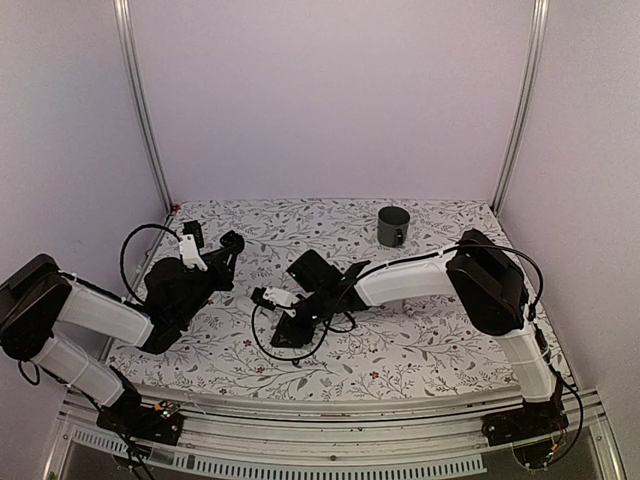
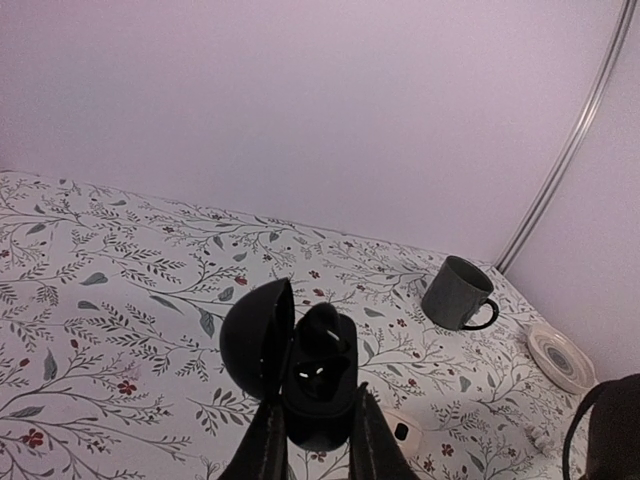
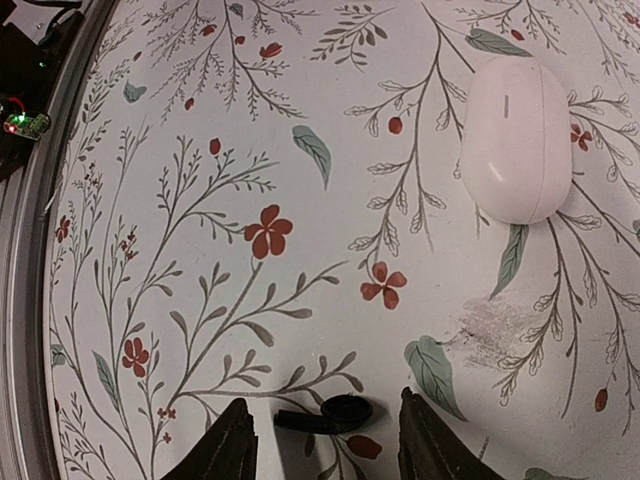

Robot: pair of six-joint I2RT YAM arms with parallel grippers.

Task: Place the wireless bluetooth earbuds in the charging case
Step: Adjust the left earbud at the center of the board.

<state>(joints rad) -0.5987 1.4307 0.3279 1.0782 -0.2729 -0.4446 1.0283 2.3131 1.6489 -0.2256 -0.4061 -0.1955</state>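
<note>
In the left wrist view my left gripper (image 2: 318,405) is shut on the black charging case (image 2: 320,375) and holds it above the table, with its lid (image 2: 255,340) open to the left. One black earbud (image 2: 322,325) sits in the upper well; the lower well shows only two bright contacts. In the right wrist view my right gripper (image 3: 325,400) is open and low over the table. The other black earbud (image 3: 325,413) lies on the cloth between its fingers, untouched. In the top view the left gripper (image 1: 228,248) is at the left and the right gripper (image 1: 290,335) is at the centre.
A grey mug (image 1: 393,226) stands at the back right and also shows in the left wrist view (image 2: 458,293). A white oval pebble (image 3: 515,140) lies ahead and to the right of the right gripper. A small white piece with a dark spot (image 2: 400,432) and a white disc (image 2: 560,355) lie on the floral cloth.
</note>
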